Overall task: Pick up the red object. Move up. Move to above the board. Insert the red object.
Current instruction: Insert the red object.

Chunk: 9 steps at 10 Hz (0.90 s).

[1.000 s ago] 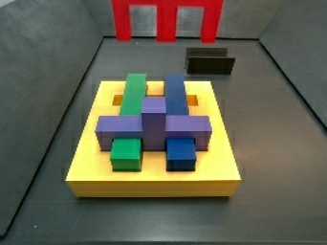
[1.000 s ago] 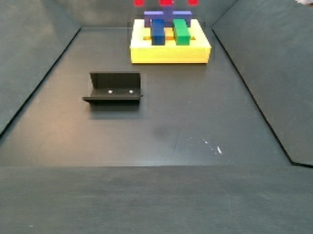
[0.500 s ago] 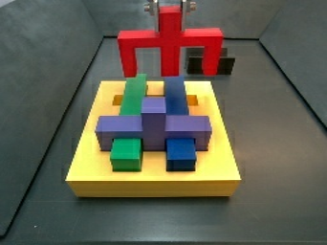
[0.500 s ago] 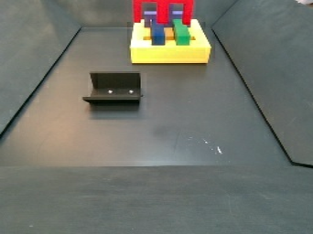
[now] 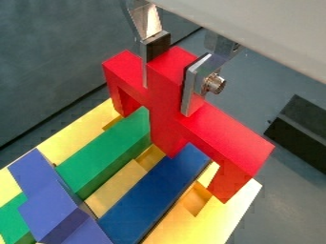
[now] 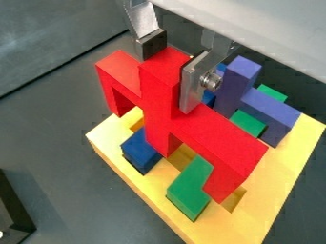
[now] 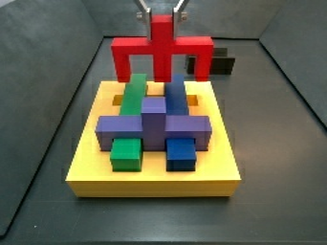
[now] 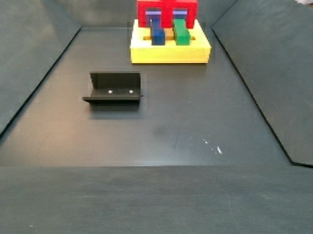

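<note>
Gripping the central post of the red object (image 5: 178,110), the gripper (image 5: 176,59) hangs above the far end of the board (image 7: 90,144), its two fingers (image 5: 196,82) closed narrow on the piece, one silver plate on each side. One red object shows, its crossbar level and its two short legs pointing down, over the far ends of the bars in one side view and over their near ends in the other. One yellow board lies on the dark floor. On it I count one long green bar (image 7: 133,91), one long blue bar (image 7: 175,91) and one purple piece (image 7: 153,124) lying across both. One fixture (image 8: 113,90) stands well apart from the board.
</note>
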### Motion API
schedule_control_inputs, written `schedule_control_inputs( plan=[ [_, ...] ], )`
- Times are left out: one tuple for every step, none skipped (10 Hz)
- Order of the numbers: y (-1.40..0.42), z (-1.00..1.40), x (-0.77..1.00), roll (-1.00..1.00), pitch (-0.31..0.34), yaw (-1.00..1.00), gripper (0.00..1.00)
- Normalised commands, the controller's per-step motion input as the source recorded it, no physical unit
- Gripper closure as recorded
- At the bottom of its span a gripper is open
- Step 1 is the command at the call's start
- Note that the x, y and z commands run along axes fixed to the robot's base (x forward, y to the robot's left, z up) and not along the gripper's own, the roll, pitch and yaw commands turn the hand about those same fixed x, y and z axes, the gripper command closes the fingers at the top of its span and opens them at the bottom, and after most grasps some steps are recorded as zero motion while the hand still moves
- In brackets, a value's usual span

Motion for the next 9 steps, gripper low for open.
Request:
schedule_control_inputs(
  plan=[
    [-0.13, -0.19, 0.04, 0.00, -0.026, 0.00, 1.00],
    [-0.08, -0.16, 0.00, 0.00, -0.030, 0.00, 1.00],
    [-0.10, -0.16, 0.00, 0.00, -0.023, 0.00, 1.00],
    [-0.05, -0.15, -0.01, 0.01, -0.019, 0.00, 1.00],
    [-0.03, -0.10, -0.03, 0.00, -0.011, 0.00, 1.00],
    [-0.05, 0.00, 0.00, 0.00, 0.000, 0.00, 1.00],
    [-0.06, 0.07, -0.03, 0.03, 0.000, 0.00, 1.00],
    [0.00, 0.10, -0.07, 0.07, 0.000, 0.00, 1.00],
    [-0.02, 0.00, -0.05, 0.05, -0.003, 0.00, 1.00]
  ],
)
